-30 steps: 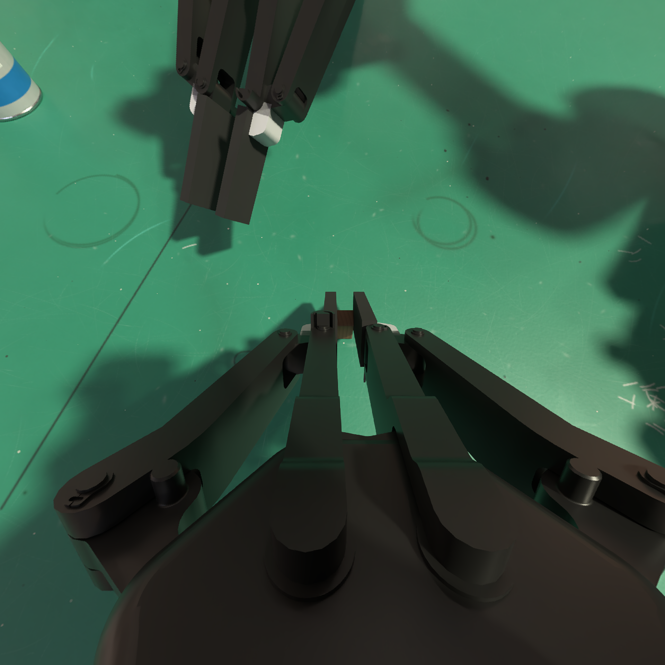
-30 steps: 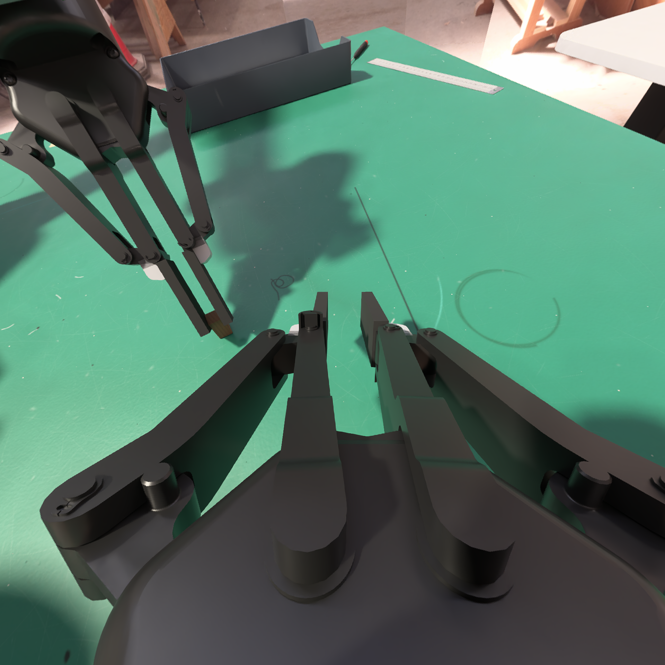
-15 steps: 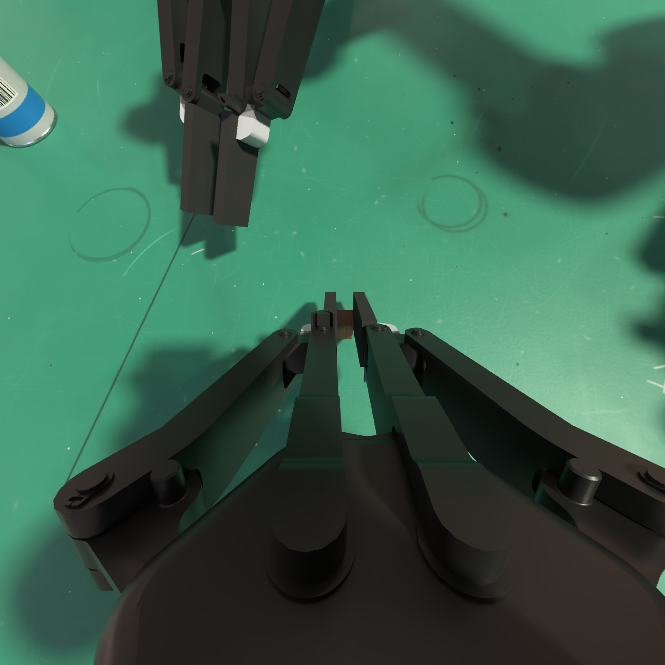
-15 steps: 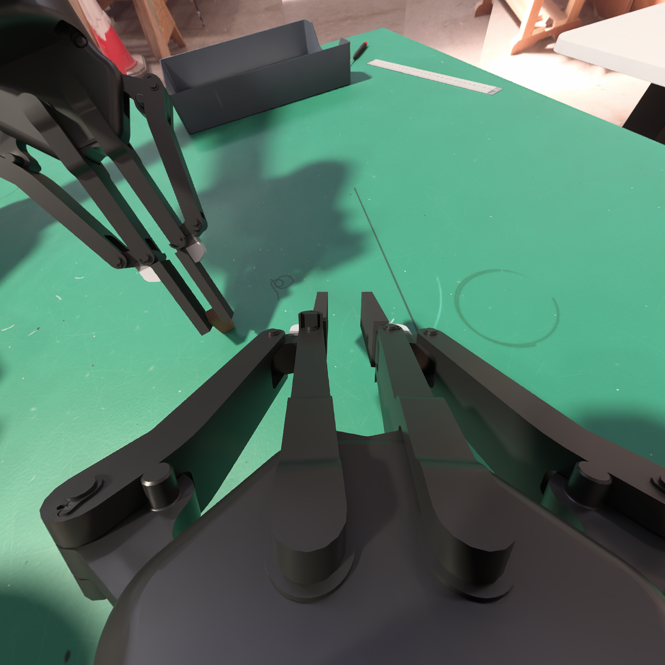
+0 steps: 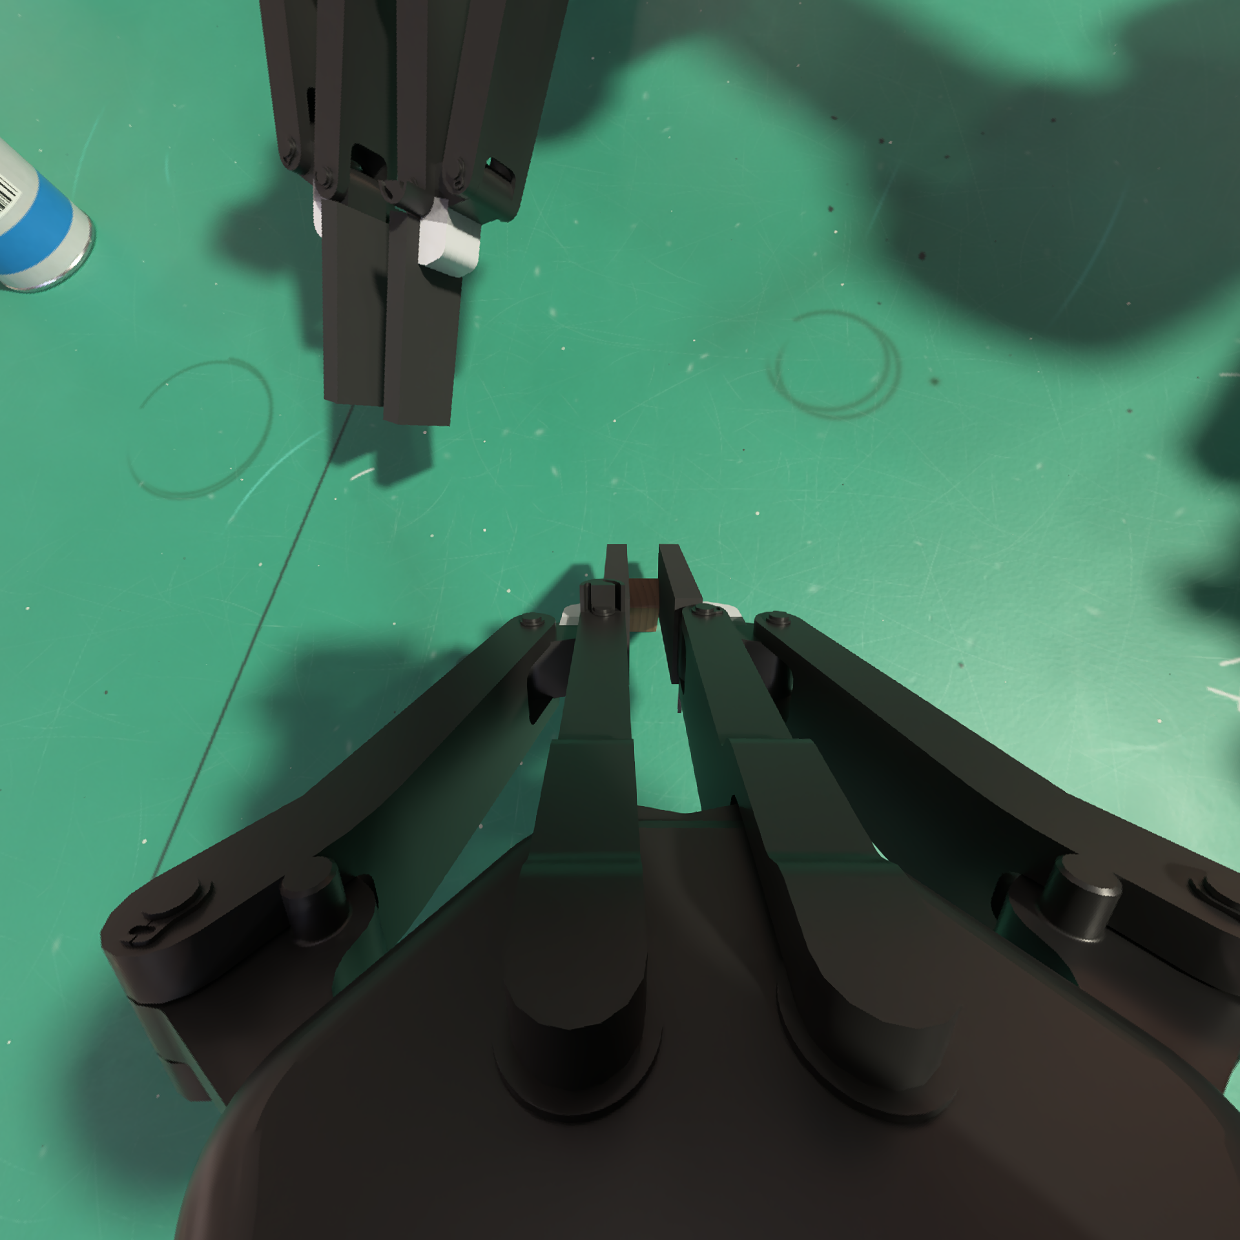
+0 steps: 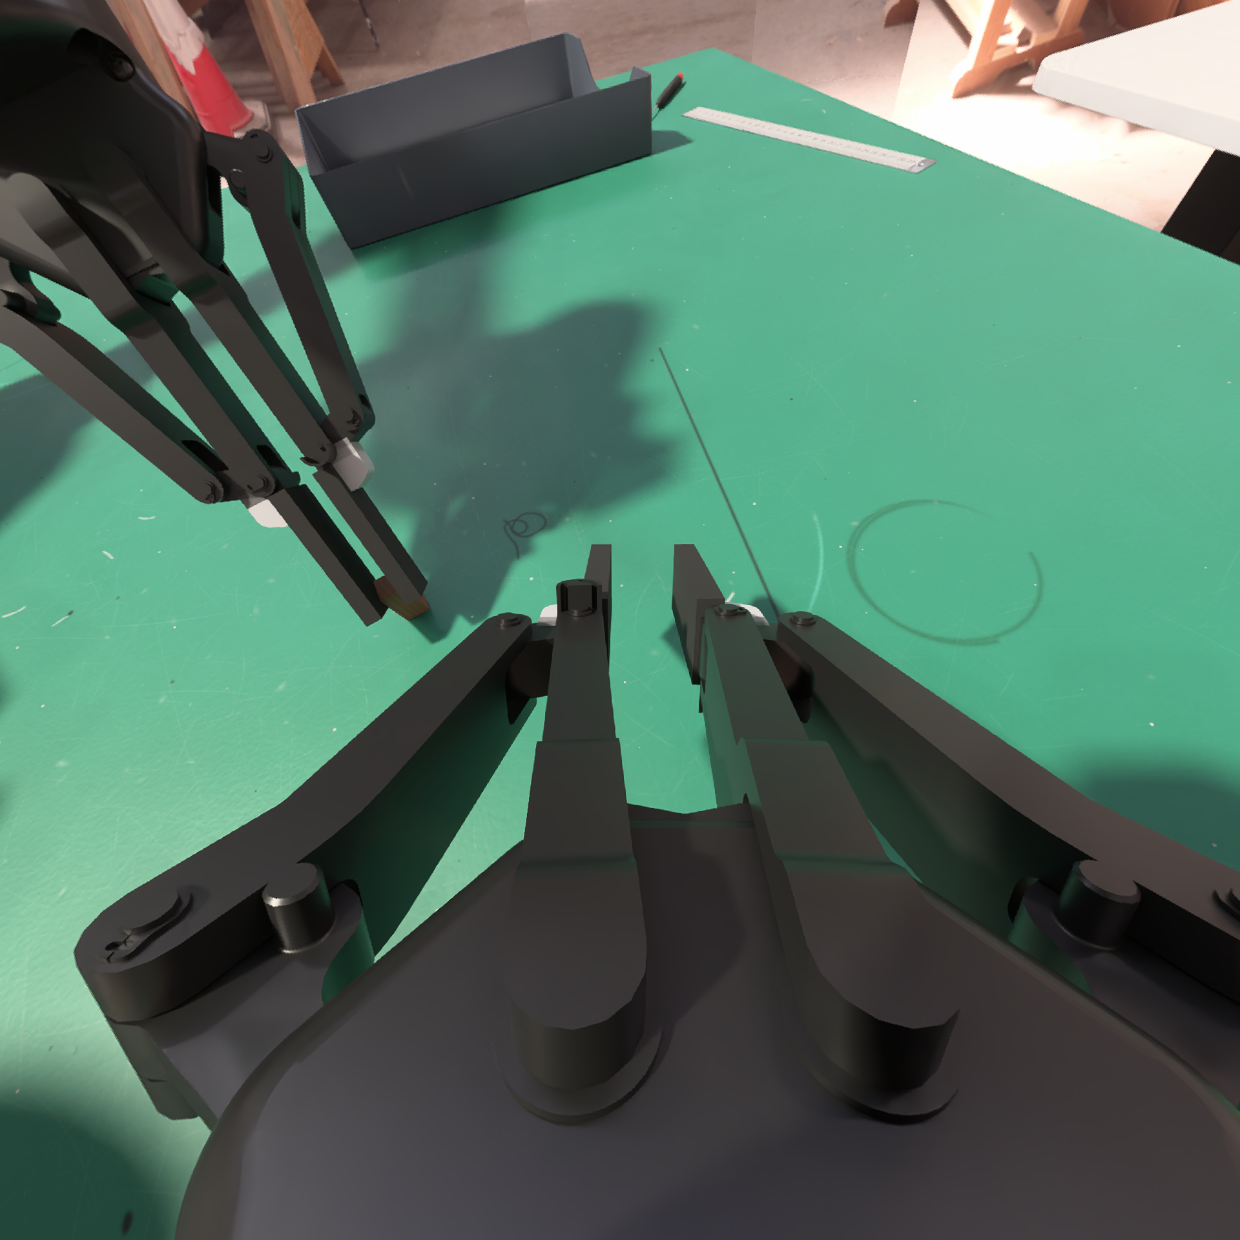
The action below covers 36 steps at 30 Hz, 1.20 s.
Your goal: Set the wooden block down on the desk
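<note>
Pinching the small wooden block (image 5: 643, 604) between the narrowed tips of the left gripper (image 5: 643, 570), holding it low, at or just above the green counter (image 5: 872, 537); idling nearby with the right gripper (image 6: 641, 570) slightly spread and empty. Needing, by judgement, a level bottom face pressed flat before easing apart, then lifting straight up. Showing square brown wood on scuffed, ring-marked matting.

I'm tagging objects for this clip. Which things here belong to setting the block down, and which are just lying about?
Belongs to the job:
- wooden block
- left gripper, shut on the block
- green desk

Just lying about:
- grey bin
- steel ruler
- red-tipped pen
- blue and white can
- right gripper, open and empty
</note>
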Available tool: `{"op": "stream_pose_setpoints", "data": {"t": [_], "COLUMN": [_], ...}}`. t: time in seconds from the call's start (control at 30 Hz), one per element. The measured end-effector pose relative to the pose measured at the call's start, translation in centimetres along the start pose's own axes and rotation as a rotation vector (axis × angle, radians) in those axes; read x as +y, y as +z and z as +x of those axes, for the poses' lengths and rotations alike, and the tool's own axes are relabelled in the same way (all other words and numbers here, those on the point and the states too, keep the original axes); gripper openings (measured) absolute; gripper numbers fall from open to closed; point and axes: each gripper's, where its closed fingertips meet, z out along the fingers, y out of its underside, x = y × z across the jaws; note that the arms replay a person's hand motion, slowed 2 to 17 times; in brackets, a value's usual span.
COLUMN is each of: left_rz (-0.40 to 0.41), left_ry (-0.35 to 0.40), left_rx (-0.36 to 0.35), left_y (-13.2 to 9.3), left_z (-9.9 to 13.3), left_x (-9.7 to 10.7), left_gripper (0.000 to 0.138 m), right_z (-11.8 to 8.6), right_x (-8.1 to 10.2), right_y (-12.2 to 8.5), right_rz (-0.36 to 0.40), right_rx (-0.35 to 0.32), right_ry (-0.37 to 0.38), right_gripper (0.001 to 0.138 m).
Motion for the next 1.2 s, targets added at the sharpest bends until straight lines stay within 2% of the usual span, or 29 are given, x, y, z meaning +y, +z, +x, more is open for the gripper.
{"op": "stream_pose_setpoints", "data": {"t": [1.2], "left_rz": [0.012], "left_ry": [-0.048], "left_rx": [0.025], "left_y": [-0.09], "left_z": [-0.21], "left_x": [0.20], "left_gripper": [0.013], "right_z": [-0.01], "right_x": [0.13], "right_y": [0.10], "right_rz": [-0.009], "right_rx": [0.001], "right_ry": [0.001], "right_gripper": [0.025]}}
